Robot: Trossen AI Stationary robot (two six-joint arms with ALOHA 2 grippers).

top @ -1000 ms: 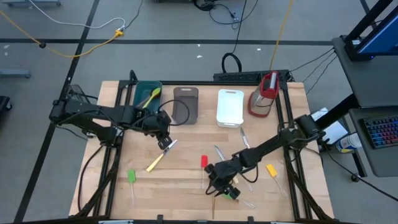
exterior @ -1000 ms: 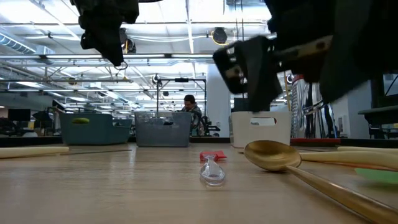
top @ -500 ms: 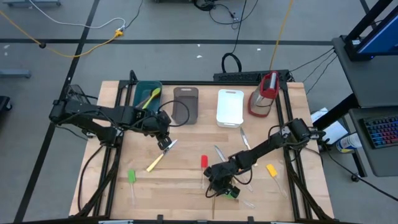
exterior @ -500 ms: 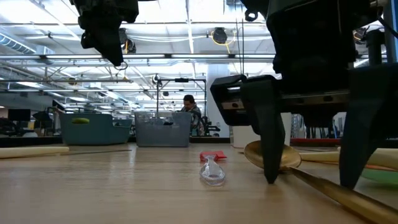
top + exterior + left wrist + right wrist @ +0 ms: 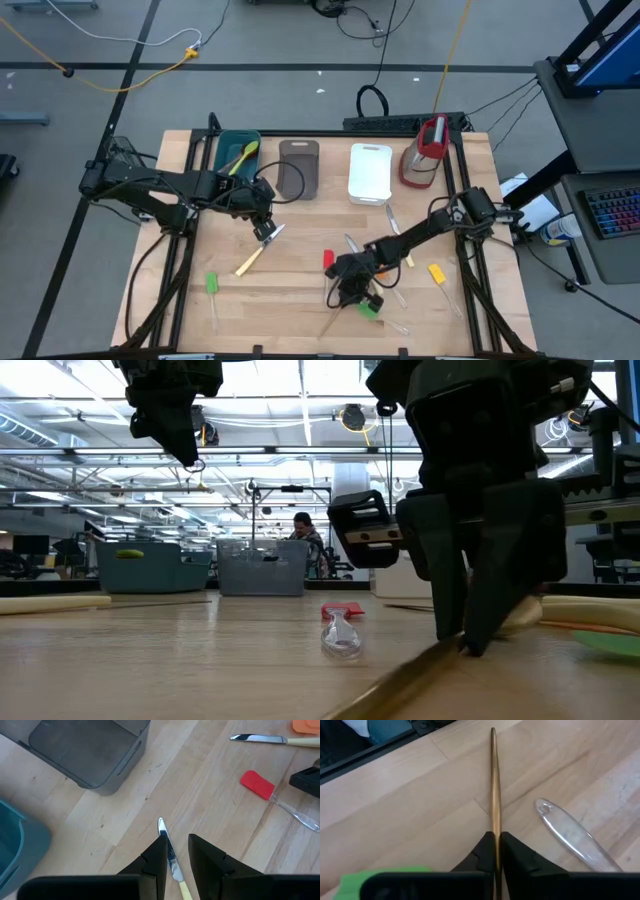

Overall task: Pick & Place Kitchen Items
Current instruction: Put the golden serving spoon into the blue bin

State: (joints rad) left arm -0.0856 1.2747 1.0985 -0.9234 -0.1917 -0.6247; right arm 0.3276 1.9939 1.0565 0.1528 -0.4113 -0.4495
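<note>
My right gripper (image 5: 349,291) stands on the table near the front middle, shut on a gold spoon (image 5: 395,682). The spoon's handle (image 5: 493,780) runs away from the fingers toward the near edge. My left gripper (image 5: 265,231) hovers high above the table (image 5: 192,457), open. Under it a yellow-handled knife (image 5: 171,862) lies flat on the wood, untouched. A red spatula (image 5: 328,260), a green spatula (image 5: 211,285), an orange spatula (image 5: 436,272) and two more knives (image 5: 393,220) also lie on the table. My right gripper pinches the gold spoon's handle (image 5: 494,827) between its two fingertips (image 5: 452,630), nearer the bowl than the free end. The fingers come from above, pointing down, and lie across the handle. The spoon stays low, its free end (image 5: 340,710) at the tabletop.
Along the far edge stand a teal tub (image 5: 225,143) holding a yellow-green utensil, a grey tub (image 5: 298,168), a white tub (image 5: 370,172) and a red-and-clear jug (image 5: 425,150). A green utensil head (image 5: 368,307) and a clear handle (image 5: 570,837) lie beside my right gripper.
My right gripper has come down onto the table and shut on the gold spoon's handle. The spoon has turned about on the table: its free end has swung toward the left.
</note>
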